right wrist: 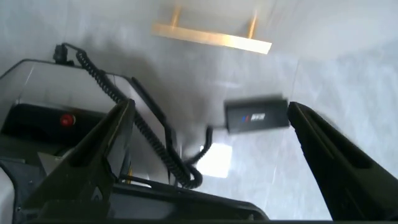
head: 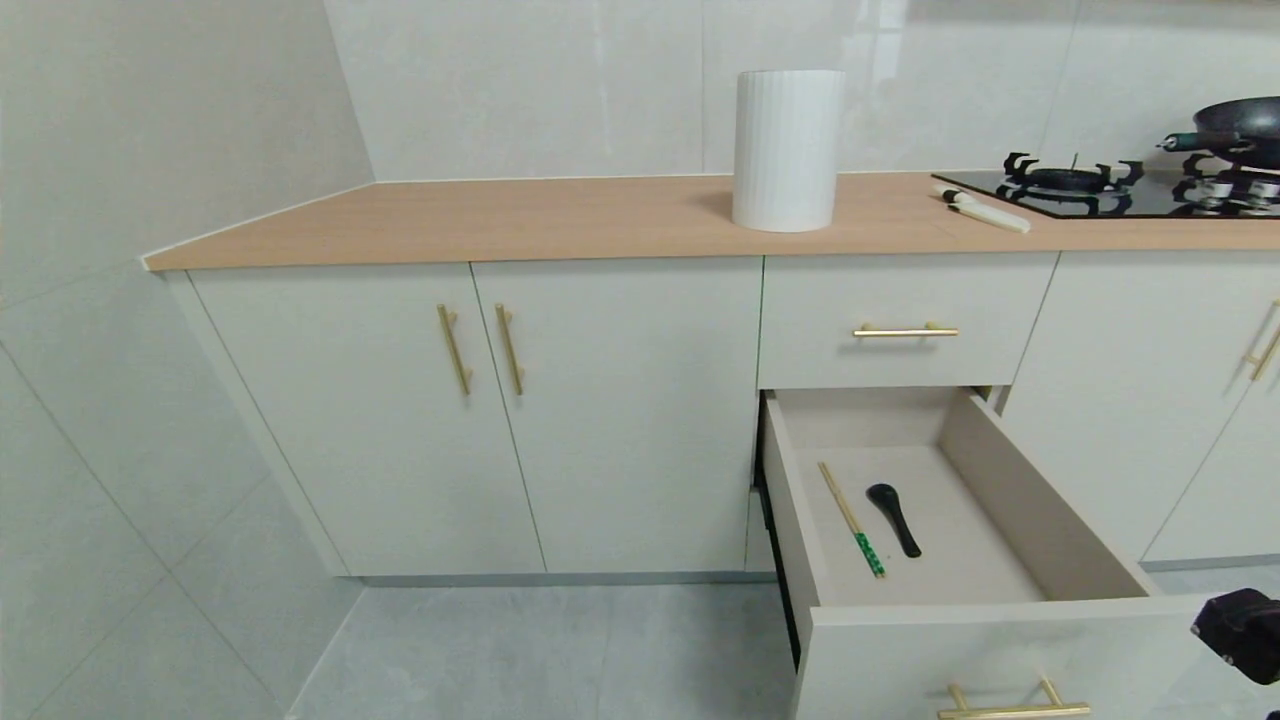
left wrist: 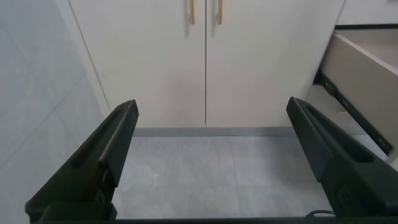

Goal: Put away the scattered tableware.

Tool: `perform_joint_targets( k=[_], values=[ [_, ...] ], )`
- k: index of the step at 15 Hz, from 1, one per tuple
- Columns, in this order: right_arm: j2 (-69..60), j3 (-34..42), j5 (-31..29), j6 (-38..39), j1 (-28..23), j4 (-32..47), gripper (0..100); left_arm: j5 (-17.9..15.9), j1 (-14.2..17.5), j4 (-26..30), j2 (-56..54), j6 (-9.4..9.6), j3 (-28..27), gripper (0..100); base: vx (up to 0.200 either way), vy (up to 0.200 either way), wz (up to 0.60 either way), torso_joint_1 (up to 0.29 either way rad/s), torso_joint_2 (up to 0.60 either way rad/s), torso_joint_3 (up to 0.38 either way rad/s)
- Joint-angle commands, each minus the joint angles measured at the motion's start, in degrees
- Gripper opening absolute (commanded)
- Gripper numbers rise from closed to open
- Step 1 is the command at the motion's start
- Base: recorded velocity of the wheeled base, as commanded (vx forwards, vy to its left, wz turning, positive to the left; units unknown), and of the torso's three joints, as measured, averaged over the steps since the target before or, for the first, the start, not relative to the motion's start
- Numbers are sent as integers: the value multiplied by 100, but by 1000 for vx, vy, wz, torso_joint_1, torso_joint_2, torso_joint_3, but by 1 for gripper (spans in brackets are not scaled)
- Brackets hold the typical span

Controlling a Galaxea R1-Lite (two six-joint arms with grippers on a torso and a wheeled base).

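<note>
The lower drawer (head: 1045, 520) under the counter stands pulled out. Inside it lie a pair of wooden chopsticks with green tips (head: 852, 518) and a black spoon (head: 893, 518), side by side. A white-handled knife (head: 985, 212) rests on the wooden counter (head: 500, 220) beside the stove. My left gripper (left wrist: 211, 109) is open and empty, low above the floor, facing the closed cabinet doors (left wrist: 205, 56). My right gripper (right wrist: 211, 109) is open and empty in front of the drawer's gold handle (right wrist: 211, 38); part of that arm (head: 1240, 632) shows beside the drawer front.
A tall white ribbed container (head: 787, 150) stands on the counter above the drawers. A black gas stove (head: 1110, 190) with a pan (head: 1240, 125) sits at the right end. The upper drawer (head: 905, 320) is closed. The open drawer's side (left wrist: 360, 68) juts out near my left gripper.
</note>
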Motion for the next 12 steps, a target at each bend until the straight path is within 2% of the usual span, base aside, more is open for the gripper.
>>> perform_joint_targets(
  k=[1,5,9,12],
  values=[
    [874,-62,38,15,2,-204,100,0,1,2,2,-2,0,100,0,0,0,0,0,0],
    [2535,-88,12,6,-7,-1962,100,0,1,2,2,-2,0,100,0,0,0,0,0,0],
    [3106,-150,3,6,-104,-2797,100,0,1,2,2,-2,0,100,0,0,0,0,0,0],
    [3291,-229,3,6,-227,-2894,100,0,1,2,2,7,0,100,0,0,0,0,0,0]
  ],
)
